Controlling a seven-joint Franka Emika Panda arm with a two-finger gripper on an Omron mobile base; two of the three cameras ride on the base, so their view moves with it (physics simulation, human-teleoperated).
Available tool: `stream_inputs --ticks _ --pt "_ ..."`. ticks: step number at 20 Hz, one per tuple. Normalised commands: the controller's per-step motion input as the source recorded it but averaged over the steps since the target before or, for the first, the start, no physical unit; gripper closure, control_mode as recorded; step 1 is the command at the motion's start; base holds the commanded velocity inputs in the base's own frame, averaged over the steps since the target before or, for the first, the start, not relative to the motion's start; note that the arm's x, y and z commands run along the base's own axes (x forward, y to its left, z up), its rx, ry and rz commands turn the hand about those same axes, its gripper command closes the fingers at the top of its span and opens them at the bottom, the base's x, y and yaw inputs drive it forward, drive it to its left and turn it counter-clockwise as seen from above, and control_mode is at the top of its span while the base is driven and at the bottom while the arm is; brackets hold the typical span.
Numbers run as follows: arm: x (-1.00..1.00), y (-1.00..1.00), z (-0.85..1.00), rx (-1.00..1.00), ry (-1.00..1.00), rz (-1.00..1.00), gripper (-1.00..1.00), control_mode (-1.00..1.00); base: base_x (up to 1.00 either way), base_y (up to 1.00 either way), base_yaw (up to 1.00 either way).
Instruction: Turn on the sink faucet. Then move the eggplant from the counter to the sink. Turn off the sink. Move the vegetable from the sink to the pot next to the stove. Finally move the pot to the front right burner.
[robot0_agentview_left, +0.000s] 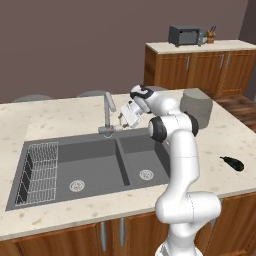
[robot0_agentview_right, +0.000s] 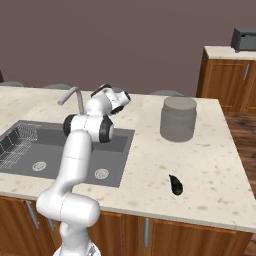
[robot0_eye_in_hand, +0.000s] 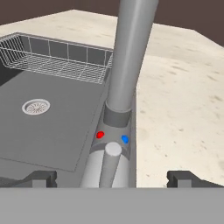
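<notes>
Pincer at the faucet, eggplant on the desk

We see the pincer spread wide and holding nothing, its two tips either side of the small lever at the base of the sink faucet. The faucet stands at the far rim of the sink, where a wire rack fills the left end of the left basin. The eggplant lies on the desk well to the right of the sink, nearer than the grey ribbed cylinder.

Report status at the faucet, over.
Pincer open, straddling the sink faucet lever. Eggplant on the counter. Nothing in the way.
</notes>
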Motion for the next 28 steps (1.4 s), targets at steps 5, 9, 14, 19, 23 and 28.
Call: stream_inputs --ticks 5,9,14,19,23,28 --pt "-0.02 0.07 0.0 0.01 0.03 0.0 -1.0 -1.0 0.0 0.0 0.0" --pt "-0.15 0.09 0.0 0.01 0.08 0.0 -1.0 -1.0 0.0 0.0 0.0" --pt "-0.23 0.17 0.0 0.0 0.16 -0.03 -1.0 -1.0 0.0 0.0 0.0" --pt "-0.05 0.31 0.0 0.01 0.17 -0.07 -1.0 -1.0 0.0 0.0 0.0" --pt "0.0 0.42 -0.04 0.0 0.11 -0.08 1.0 -1.0 0.0 0.0 0.0" --pt "0.04 0.28 -0.02 0.0 0.02 -0.05 1.0 -1.0 0.0 0.0 0.0"
